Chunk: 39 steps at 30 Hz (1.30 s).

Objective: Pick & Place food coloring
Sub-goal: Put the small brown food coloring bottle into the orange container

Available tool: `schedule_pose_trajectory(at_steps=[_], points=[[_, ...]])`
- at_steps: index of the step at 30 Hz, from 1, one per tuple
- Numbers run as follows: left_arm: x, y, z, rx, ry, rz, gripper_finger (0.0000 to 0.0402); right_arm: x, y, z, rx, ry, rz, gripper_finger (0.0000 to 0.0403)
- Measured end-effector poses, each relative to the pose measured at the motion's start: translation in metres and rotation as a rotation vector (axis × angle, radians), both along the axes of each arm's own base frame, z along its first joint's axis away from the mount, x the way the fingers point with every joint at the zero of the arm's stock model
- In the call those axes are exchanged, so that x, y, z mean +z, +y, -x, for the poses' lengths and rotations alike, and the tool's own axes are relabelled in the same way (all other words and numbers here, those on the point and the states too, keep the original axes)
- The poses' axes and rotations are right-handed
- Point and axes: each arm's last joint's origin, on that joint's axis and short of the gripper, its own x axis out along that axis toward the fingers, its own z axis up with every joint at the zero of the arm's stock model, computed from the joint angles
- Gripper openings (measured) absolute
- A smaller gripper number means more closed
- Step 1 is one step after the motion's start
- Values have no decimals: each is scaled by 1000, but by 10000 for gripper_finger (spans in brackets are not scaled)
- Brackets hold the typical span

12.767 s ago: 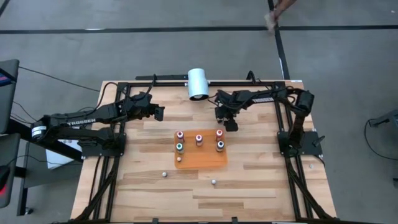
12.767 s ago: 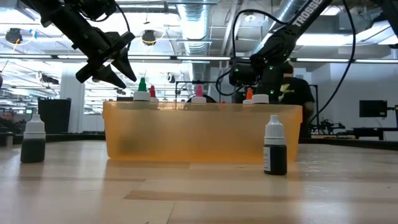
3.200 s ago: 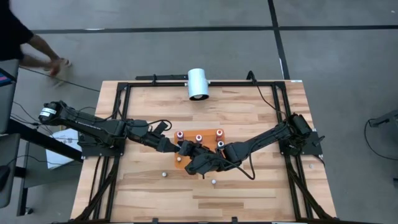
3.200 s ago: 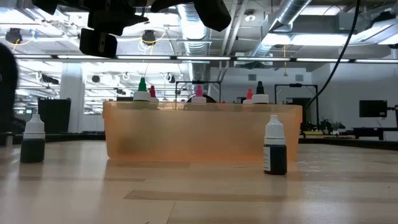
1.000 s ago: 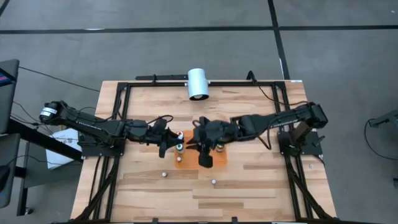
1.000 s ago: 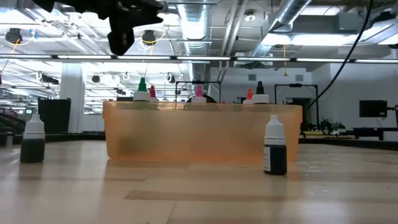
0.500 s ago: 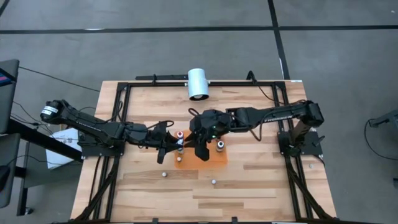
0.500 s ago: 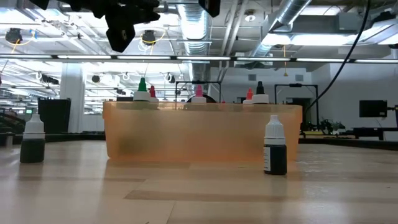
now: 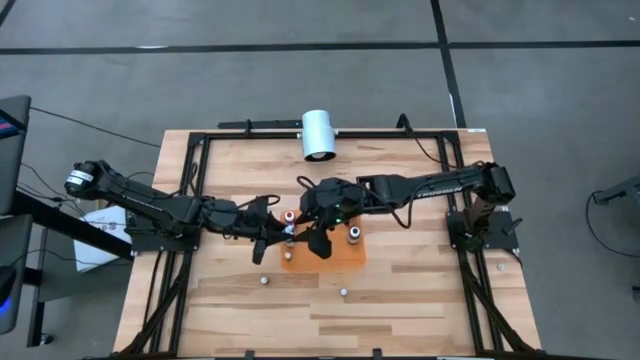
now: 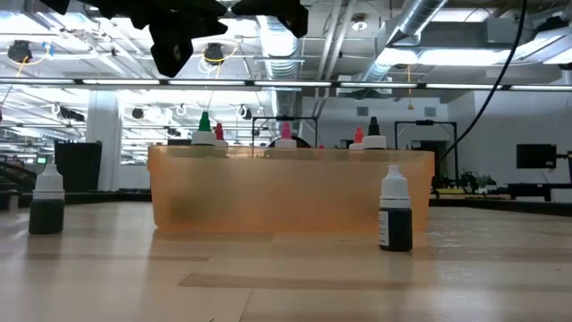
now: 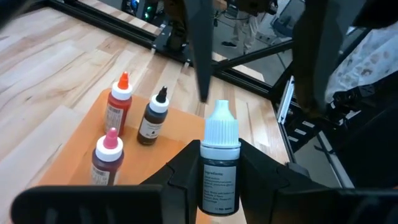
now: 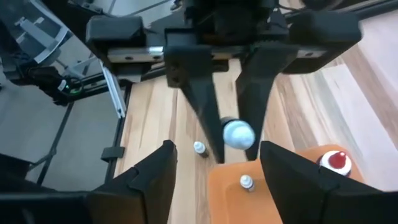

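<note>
held bottle: white-capped food coloring bottle (image 11: 219, 163), dark contents, upright, clamped between left gripper (image 11: 219, 177) fingers, above the near-left part of the tray
left gripper: fingers closed on that bottle; high view puts it at the tray's left edge (image 9: 268, 238)
right gripper: fingers spread wide, holding nothing; over the tray (image 9: 322, 243), facing the left gripper with the held bottle's cap between its fingers in the right wrist view (image 12: 239, 134)
tray: flat orange tray (image 9: 348, 259), centre of the bench (image 9: 400, 300)
bottles in tray: red-top (image 11: 118, 103), dark-top (image 11: 153, 117), pink-top (image 11: 106, 158), all upright; one small white-capped bottle (image 12: 247, 182) also on the tray
bottles outside tray: two upright on bare bench, one (image 9: 263, 281) near the front-left corner, one (image 9: 343, 292) in front of it
other: white cylinder (image 9: 318, 134) at the bench's far edge
</note>
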Motion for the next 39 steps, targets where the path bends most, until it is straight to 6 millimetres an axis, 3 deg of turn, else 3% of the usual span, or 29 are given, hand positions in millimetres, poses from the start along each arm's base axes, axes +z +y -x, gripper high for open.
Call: schedule_pose_trajectory(at_steps=[12, 21, 27, 39], points=[[0, 0, 0, -16, 2, 4, 77, 0, -8, -1, -19, -3, 1, 212], [0, 0, 0, -16, -1, 6, 77, -16, -11, -12, 9, 22, -24, 212], [0, -1, 0, -21, 5, 8, 77, -14, -13, -13, 6, 0, -27, 211], [-1, -1, 0, -24, 8, 9, 77, -13, -13, -13, 16, 2, -54, 168]])
